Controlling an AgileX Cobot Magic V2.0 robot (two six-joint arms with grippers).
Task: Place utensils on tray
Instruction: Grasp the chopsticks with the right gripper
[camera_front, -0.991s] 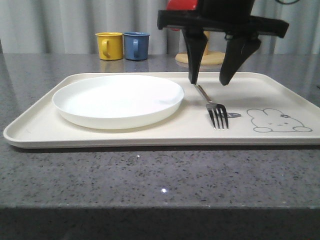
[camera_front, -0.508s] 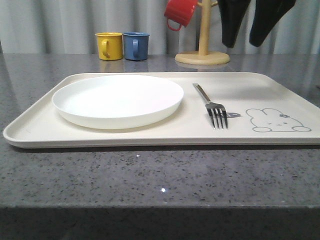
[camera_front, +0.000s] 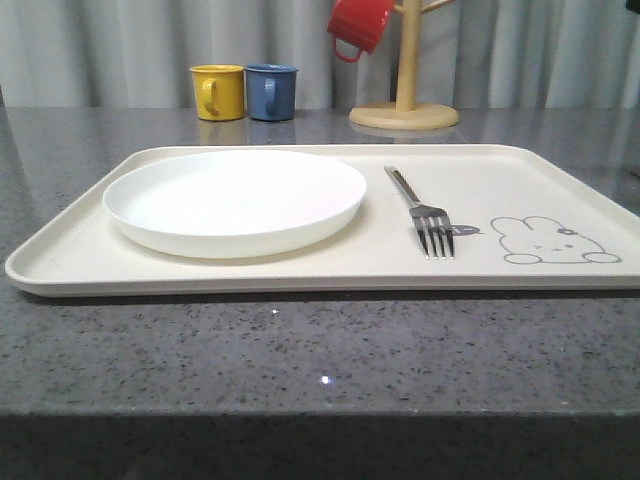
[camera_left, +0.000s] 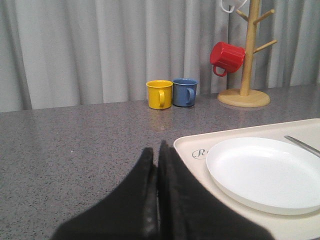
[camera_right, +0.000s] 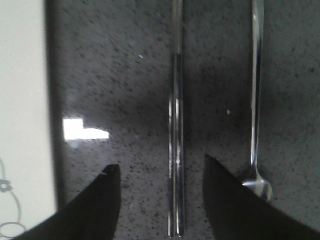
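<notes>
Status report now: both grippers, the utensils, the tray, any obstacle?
Left gripper shut, empty, beside cream rectangular tray. Right gripper open above silver metal chopsticks; silver spoon alongside, both off tray. Silver four-tined fork on tray. No obstacle seen.

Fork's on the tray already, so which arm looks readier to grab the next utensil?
Probably the right. Its gripper hangs open straddling the chopsticks, with the spoon beside them. The left gripper is shut, over bare countertop beside the tray.

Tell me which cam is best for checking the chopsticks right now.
Right wrist view. The chopsticks lie side by side on the grey countertop, between the open fingers of the right gripper, with the spoon beside them and the tray edge at the side. I can't make them out in the front or left wrist views.
</notes>
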